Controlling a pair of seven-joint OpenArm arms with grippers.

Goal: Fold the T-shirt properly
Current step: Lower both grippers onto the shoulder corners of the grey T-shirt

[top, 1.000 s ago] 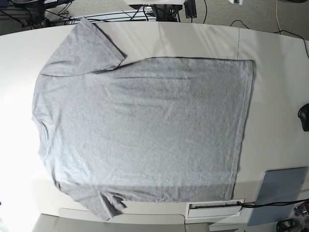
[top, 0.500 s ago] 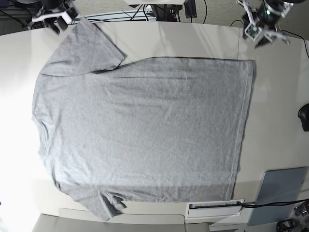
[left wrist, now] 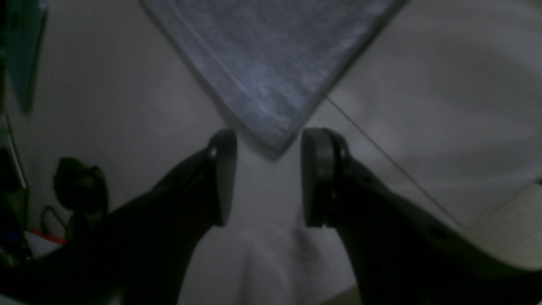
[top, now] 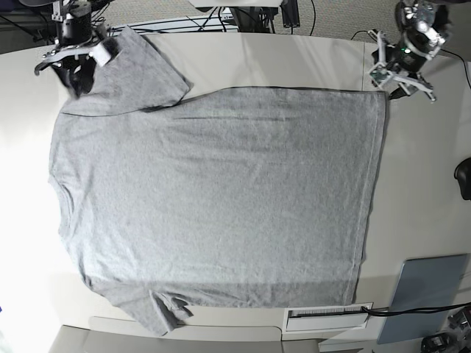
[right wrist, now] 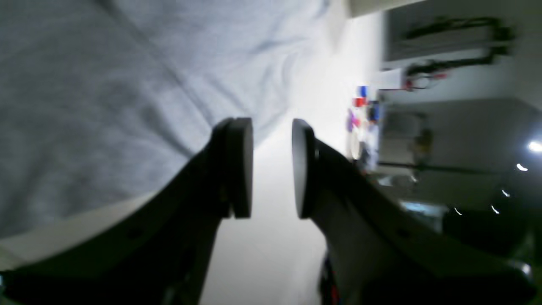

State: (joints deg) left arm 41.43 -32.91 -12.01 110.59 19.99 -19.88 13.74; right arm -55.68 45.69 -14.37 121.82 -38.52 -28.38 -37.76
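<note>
We judge the T-shirt [top: 213,198] limp (light): pinch its one-o'clock hem corner; left claw [left wrist: 264,178] gapes, right claw [right wrist: 271,167] narrower, both empty.

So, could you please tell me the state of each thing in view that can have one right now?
T-shirt: spread flat, unfolded, plain side up.
Left hand: open, empty, at the shirt's hem corner.
Right hand: open, empty, by the sleeve.
Grey-blue pad: lying flat at the table's corner.

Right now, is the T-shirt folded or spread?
Spread. The T-shirt lies flat in one layer on the table, both sleeves out, no fold made yet.
</note>
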